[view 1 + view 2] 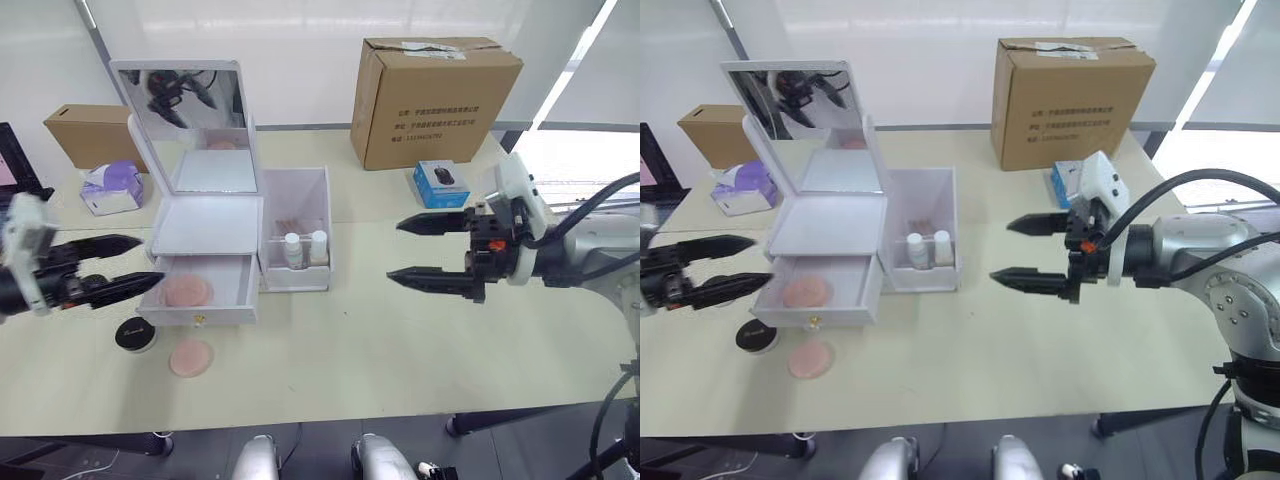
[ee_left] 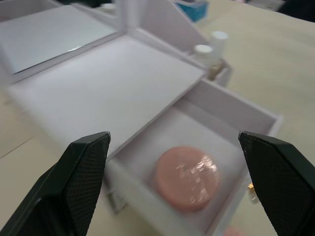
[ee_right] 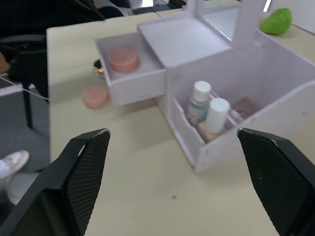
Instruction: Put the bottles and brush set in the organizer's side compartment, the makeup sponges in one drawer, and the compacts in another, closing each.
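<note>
Left hand [image 1: 138,262] is spread open with nothing in it, black textured fingers [image 2: 74,182] pointing across at the pulled-out drawer [image 1: 205,290] of the white plastic organizer with the tilted mirror lid [image 1: 215,225]. One flat round peach-pink sponge [image 2: 188,177] already lies inside that drawer, smooth and slightly glossy. Its twin [image 1: 191,356] sits on the pale desk [image 1: 400,340] just in front of the drawer, below and slightly ahead of the left fingertips, so that arm is clearly the nearer one; I'd guess it's the next pick. Being a disc, it has no long axis to line up with. A round black-lidded compact [image 1: 135,335] rests just beside it, closer to the left arm.

Right hand [image 1: 410,250] is open and empty too, well apart on the far side of the organizer. The translucent side bin [image 1: 296,230] holds the two small bottles [image 3: 209,113], upright, side by side. Something pinkish behind them, can't tell what.
</note>
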